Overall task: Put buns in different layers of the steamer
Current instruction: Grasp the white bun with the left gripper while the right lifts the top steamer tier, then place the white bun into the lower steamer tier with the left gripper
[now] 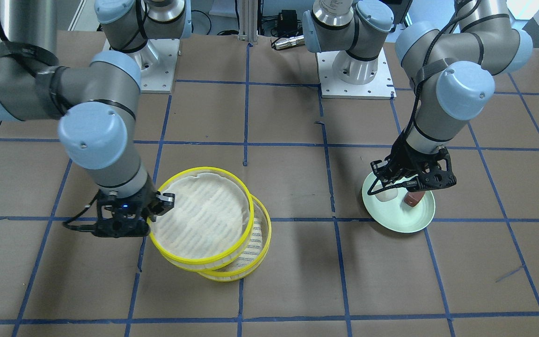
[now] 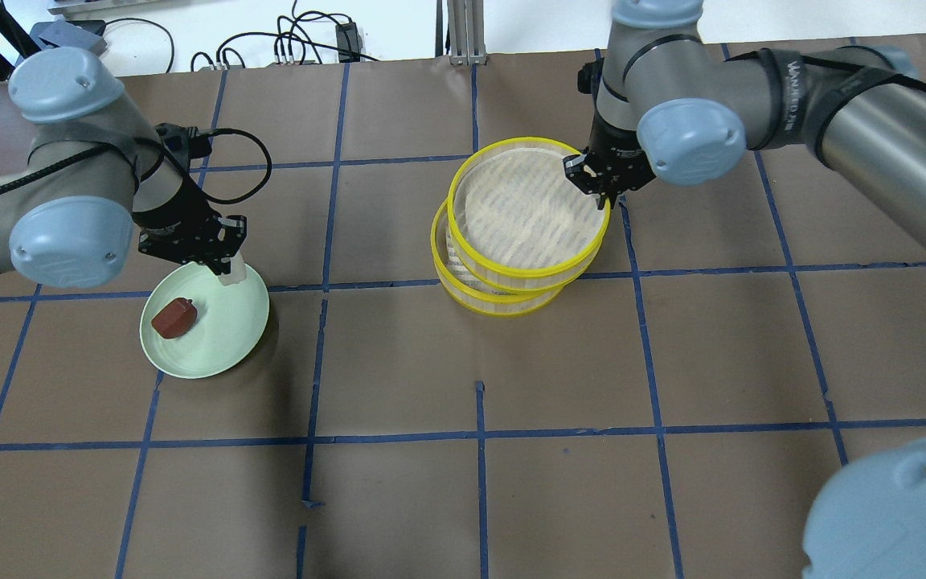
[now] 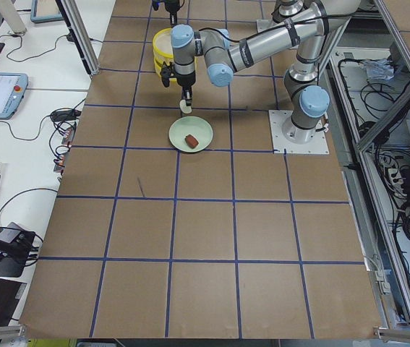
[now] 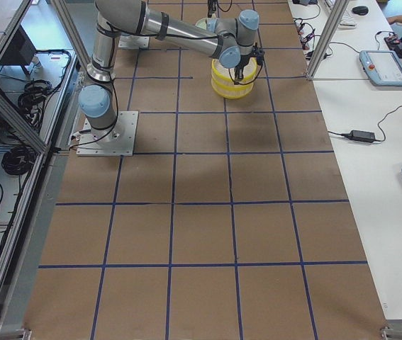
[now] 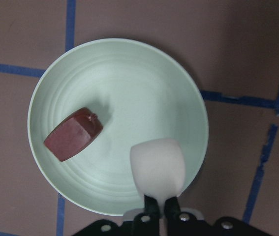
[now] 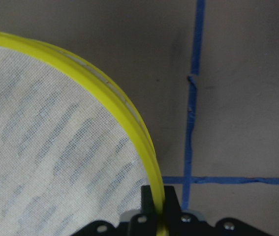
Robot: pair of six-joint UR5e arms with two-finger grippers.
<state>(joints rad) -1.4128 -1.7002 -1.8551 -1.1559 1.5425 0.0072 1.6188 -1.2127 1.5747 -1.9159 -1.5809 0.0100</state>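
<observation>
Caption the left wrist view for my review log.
Left gripper pinches the white bun above the pale green plate; the reddish-brown bun lies on the plate.

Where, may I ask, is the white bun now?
The white bun sits in the left gripper over the edge of the green plate, overhead view's left.

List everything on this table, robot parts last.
white bun: one, white, held in the left tool over the plate's rim
reddish-brown bun: one, reddish-brown, lying on the plate
plate: one, pale green, on the table, robot's left
upper steamer tray: one, yellow rim, white striped liner, offset over the lower steamer tray
lower steamer tray: one, same colours, underneath
table: one, brown, blue tape grid
left tool: one, black, shut on the white bun
right tool: one, black, shut on the upper steamer tray's rim
</observation>
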